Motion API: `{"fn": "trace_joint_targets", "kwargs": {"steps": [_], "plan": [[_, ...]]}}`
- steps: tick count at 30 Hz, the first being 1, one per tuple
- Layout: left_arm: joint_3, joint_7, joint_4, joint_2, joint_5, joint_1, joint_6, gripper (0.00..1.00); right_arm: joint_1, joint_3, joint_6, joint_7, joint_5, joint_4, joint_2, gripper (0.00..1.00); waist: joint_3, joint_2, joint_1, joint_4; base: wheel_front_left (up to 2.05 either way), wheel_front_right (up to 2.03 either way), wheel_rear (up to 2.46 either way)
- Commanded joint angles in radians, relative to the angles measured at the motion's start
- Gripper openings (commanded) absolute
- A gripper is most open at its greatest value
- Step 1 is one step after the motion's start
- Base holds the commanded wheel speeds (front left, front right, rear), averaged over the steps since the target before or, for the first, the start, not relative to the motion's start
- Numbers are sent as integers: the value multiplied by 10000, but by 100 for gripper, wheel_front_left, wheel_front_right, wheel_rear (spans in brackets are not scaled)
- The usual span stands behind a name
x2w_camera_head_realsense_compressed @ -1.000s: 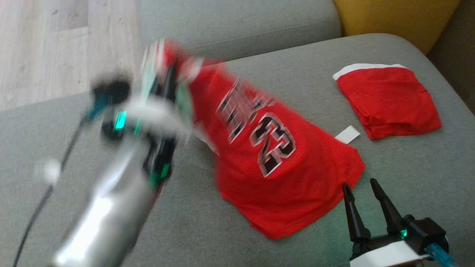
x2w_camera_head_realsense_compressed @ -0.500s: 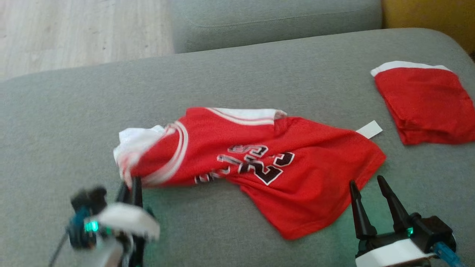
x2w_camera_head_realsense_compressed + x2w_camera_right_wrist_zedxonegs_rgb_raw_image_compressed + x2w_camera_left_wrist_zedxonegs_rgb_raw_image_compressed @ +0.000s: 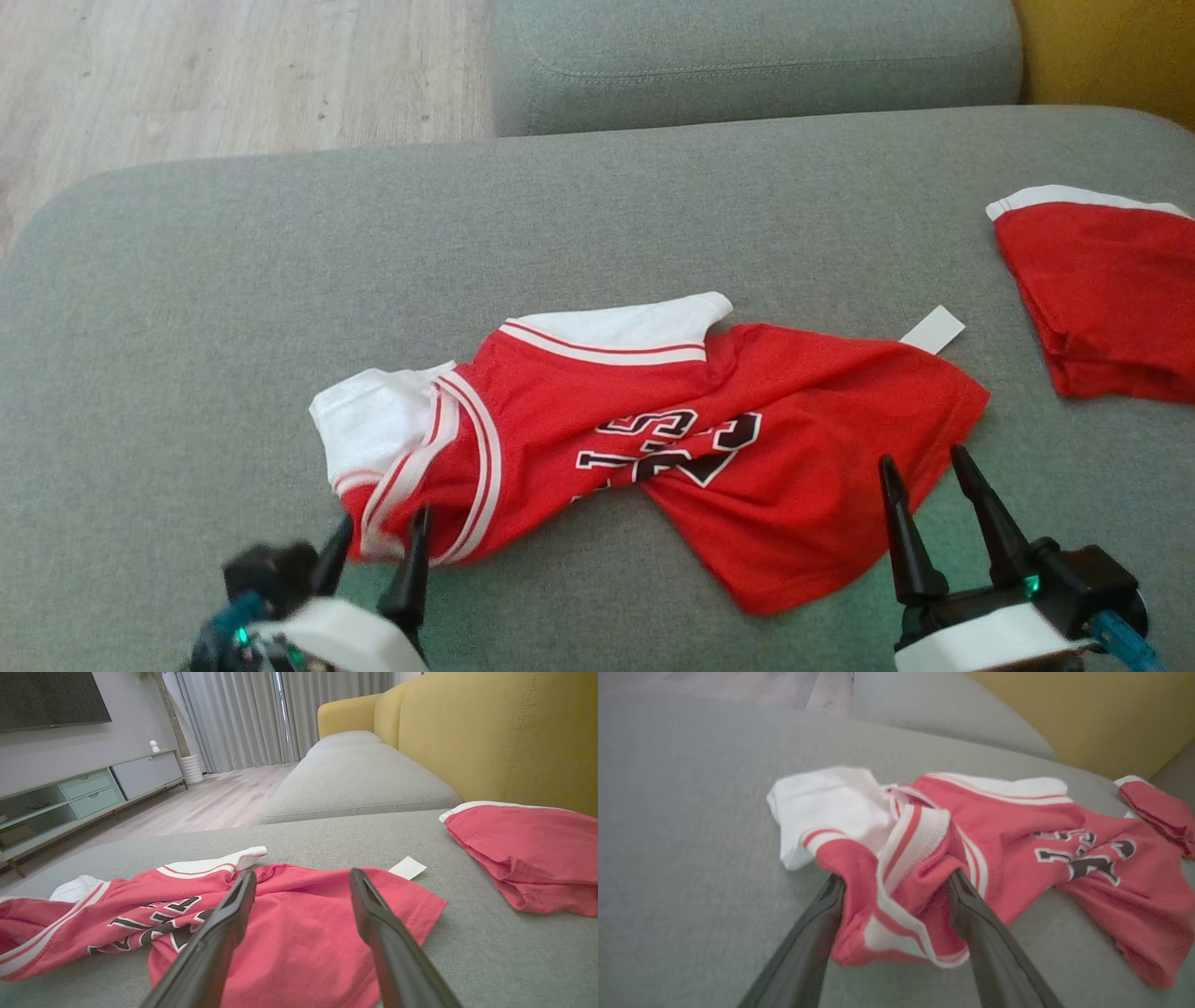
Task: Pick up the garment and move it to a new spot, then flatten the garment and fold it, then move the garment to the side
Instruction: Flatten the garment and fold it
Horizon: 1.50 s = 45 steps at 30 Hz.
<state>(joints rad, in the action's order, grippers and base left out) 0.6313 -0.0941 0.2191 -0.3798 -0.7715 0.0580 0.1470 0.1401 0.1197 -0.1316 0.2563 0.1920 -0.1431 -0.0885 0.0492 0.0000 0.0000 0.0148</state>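
The garment, a red jersey [image 3: 747, 439] with white trim and black numbers, lies crumpled across the grey sofa cushion [image 3: 233, 308]. My left gripper [image 3: 378, 525] is open at the jersey's white-striped collar end. In the left wrist view its spread fingers [image 3: 817, 933] stand on either side of a bunched fold of the jersey [image 3: 1017, 826]. My right gripper [image 3: 921, 459] is open and holds nothing, just short of the jersey's hem corner. In the right wrist view, the right gripper [image 3: 302, 873] points over the red cloth [image 3: 299, 924].
A second red garment with a white band [image 3: 1102, 299] lies folded at the cushion's right edge. A white tag [image 3: 932, 329] sticks out behind the jersey. Another grey cushion [image 3: 747, 56] and a yellow backrest [image 3: 1111, 47] lie beyond, with wooden floor [image 3: 233, 75] at far left.
My left gripper brought the lifted collar end down to the cushion's near left and opened. The jersey now lies stretched out sideways. The head camera has also shifted; the right gripper stayed put.
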Motion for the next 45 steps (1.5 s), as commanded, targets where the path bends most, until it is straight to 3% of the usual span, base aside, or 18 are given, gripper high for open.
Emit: {"fn": "trace_joint_targets", "kwargs": {"steps": [1, 4, 7, 11, 21, 27, 32, 33, 34, 39, 45], "plan": [[-545, 285, -1046, -570, 59, 619, 152, 100, -88, 206, 9, 55, -66, 294, -178, 100, -14, 0, 0, 0, 0, 0, 0], [-754, 1102, -2383, -1157, 127, 1323, 285, 100, -96, 253, 9, 55, -74, 293, -191, 100, 40, 0, 0, -26, 0, 0, 0], [-811, 2018, -2999, -1608, 197, 2359, 127, 100, -233, 386, 9, 55, -78, 284, -222, 100, 206, 0, 0, -180, 0, 0, 0], [-801, 2766, -2960, -1647, 127, 3510, -134, 100, -451, 503, 9, 55, -62, 297, -300, 100, 429, 0, 0, -432, 0, 0, 0], [-132, 5015, 744, -801, -1038, 5874, -1636, 100, -1044, 833, 9, 55, 26, 266, -379, 100, 1272, 0, 0, -1512, 0, 0, 0], [288, 5272, 2947, -576, -863, 6442, -2103, 100, -1251, 854, 9, 55, 68, 282, -397, 100, 1677, 0, 0, -1938, 0, 0, 0], [391, 5243, 4013, -368, -1136, 6600, -2489, 100, -1378, 894, 9, 55, 96, 263, -383, 100, 1832, 0, 0, -2129, 0, 0, 0], [424, 5253, 4172, -368, -1174, 6622, -2540, 44, -1403, 922, 9, 55, 97, 254, -382, 100, 1850, 0, 0, -2173, 0, 0, 0], [412, 5239, 4313, -359, -1249, 6642, -2579, 0, -1438, 949, 9, 55, 101, 241, -379, 100, 1871, 0, 0, -2221, 0, 0, 0], [501, 4878, 4694, -336, -1396, 6867, -2723, 0, -1558, 899, 9, 55, 98, 264, -336, 100, 1900, 0, 0, -2396, 0, 0, 0], [587, 3065, 4727, -439, -852, 7724, -2766, 0, -1411, 761, 9, 55, 77, 185, -310, 100, 1632, 0, 0, -2369, 0, 0, 0]]}}
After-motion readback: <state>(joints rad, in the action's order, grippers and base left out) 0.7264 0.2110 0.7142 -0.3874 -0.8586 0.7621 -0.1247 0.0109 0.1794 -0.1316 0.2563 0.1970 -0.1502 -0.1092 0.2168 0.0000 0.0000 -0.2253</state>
